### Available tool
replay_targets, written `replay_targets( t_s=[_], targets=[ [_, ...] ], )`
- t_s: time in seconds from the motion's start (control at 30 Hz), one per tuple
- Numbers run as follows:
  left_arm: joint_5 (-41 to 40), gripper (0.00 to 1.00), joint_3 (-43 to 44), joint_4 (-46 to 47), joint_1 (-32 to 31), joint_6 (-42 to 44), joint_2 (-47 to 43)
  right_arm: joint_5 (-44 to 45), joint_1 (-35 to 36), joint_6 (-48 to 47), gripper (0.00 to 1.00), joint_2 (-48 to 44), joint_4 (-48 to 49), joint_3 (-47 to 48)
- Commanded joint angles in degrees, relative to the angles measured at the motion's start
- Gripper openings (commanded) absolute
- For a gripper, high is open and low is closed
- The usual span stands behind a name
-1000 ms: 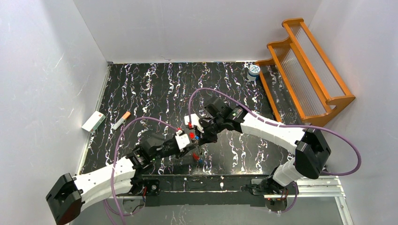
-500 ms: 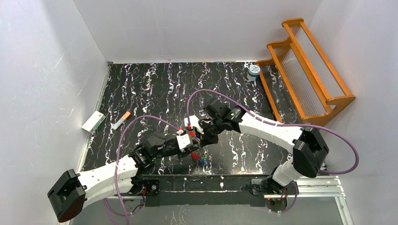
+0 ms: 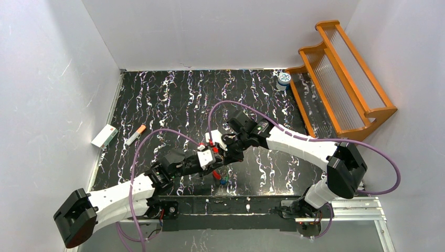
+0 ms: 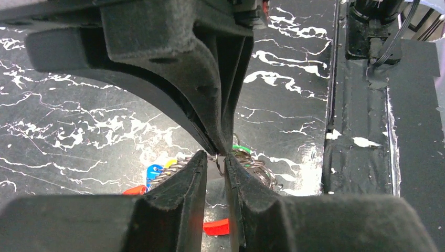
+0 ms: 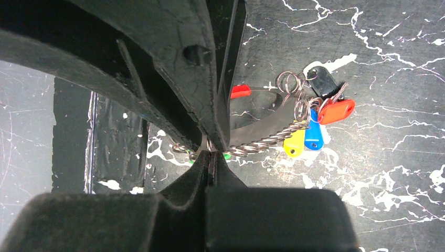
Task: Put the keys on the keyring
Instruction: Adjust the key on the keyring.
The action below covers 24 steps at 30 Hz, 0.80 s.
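The right gripper (image 5: 210,156) has its jaws pressed together on the twisted wire of the keyring (image 5: 262,139), pinching it at the very tips. The left gripper (image 4: 215,156) meets it tip to tip from the opposite side, its jaws a narrow slit apart with a thin bit of wire standing in the gap; whether the pads touch that wire is not clear. The ring trails sideways from the pinch and the keys (image 5: 313,134) bunch at its far end: yellow, blue, red and a black head, with a second red head apart from them and a speck of green right by the pinch. All this sits over the middle of the desk (image 3: 173,100), close to its near edge. From above, both sets of fingers cover the ring and only red and blue dots show below them; whether the keys lie on the desk or hang is hard to tell. Well apart are a white box (image 3: 104,136) at the left edge, an orange-tipped stick (image 3: 135,135) just beside it, and a jar (image 3: 284,80) in the far right corner next to a wooden rack (image 3: 381,111)
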Motion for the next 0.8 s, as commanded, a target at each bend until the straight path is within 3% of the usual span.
replay_targets(
  t_s=[0.0,0.2,0.5,0.6,0.77],
  targets=[
    [-1.20,0.18,-0.41,0.65,-0.10,-0.01,1.48,0.09,0.24,0.39,0.01,-0.56,1.77,1.79],
    [-2.35,0.19,-0.58,0.85,-0.14,-0.27,2.79,-0.25,0.25,0.53,0.01,-0.67,1.72,1.71],
    [-2.86,0.00,-1.40,3.65,-0.11,-2.71,2.47,0.30,0.17,0.92,0.01,-0.59,2.33,0.97],
    [-2.94,0.00,-2.18,5.20,-0.07,-4.31,2.35,1.11,0.17,2.09,0.01,-0.47,3.34,0.57],
    [-4.94,0.00,-4.54,8.39,-0.14,-7.78,0.36,2.89,-1.06,4.49,0.31,-2.33,7.07,-1.59]
  ],
)
